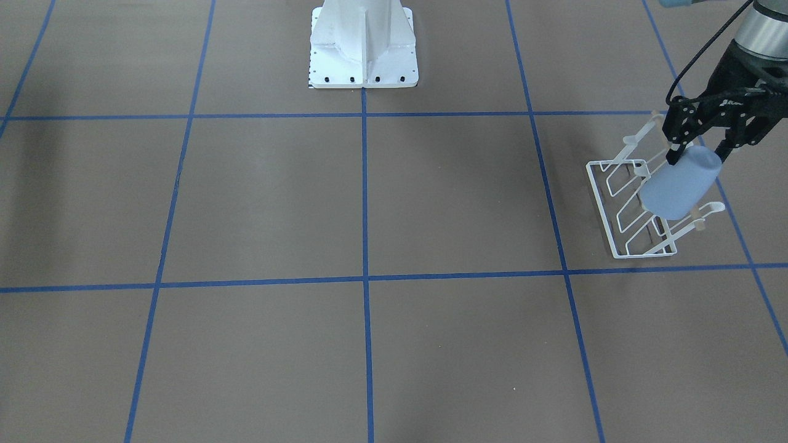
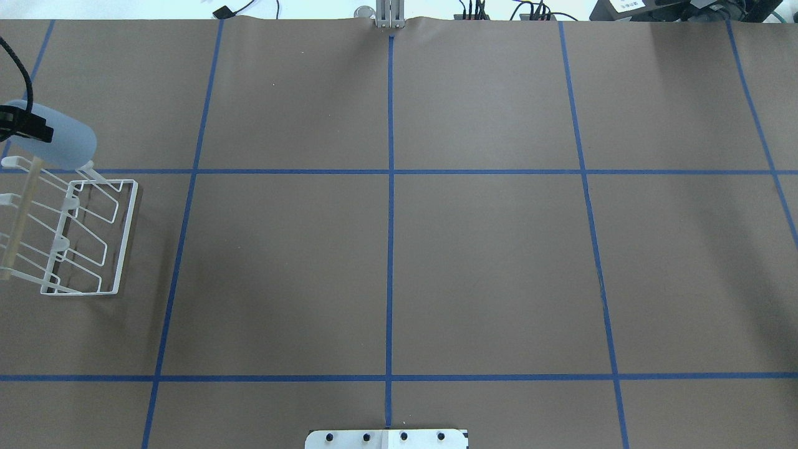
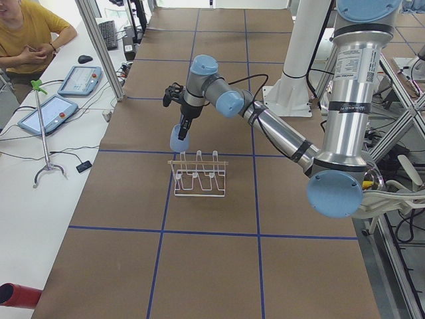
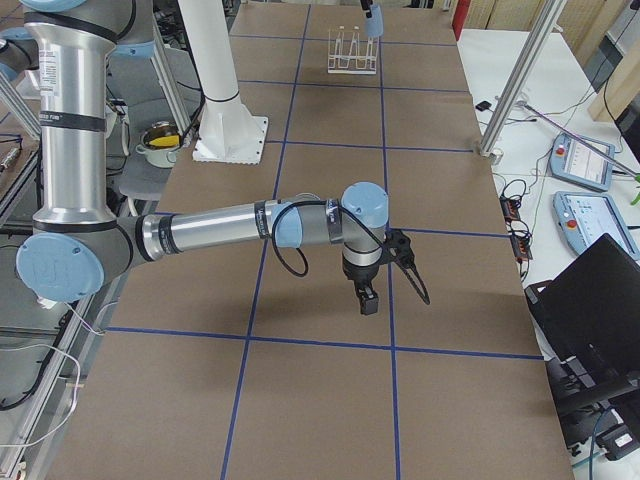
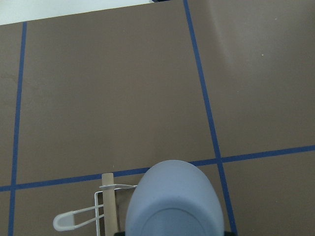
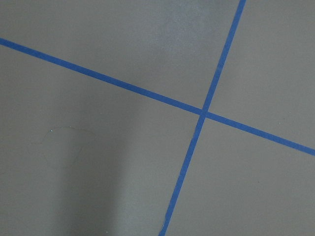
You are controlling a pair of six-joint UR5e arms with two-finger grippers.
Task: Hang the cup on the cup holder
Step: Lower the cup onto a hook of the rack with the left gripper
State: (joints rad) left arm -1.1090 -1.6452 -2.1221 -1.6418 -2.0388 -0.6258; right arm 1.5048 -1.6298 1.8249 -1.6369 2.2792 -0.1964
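Frame right: our left gripper (image 1: 697,157) clamps the light-blue tapered plastic tumbler (image 1: 680,181), mouth down-left (promising) over the white wire rack (image 1: 600,206).

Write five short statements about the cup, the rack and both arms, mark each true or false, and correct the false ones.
1. The left arm's fingers grip the cup. True.
2. The cup is red. False: it is light blue.
3. The rack stands on the table on the robot's left side. True.
4. The right arm's fingers are beside the rack. False: they hang over bare table far from it, toward the other end.
5. A second cup hangs on the rack. False: only the one held cup shows.
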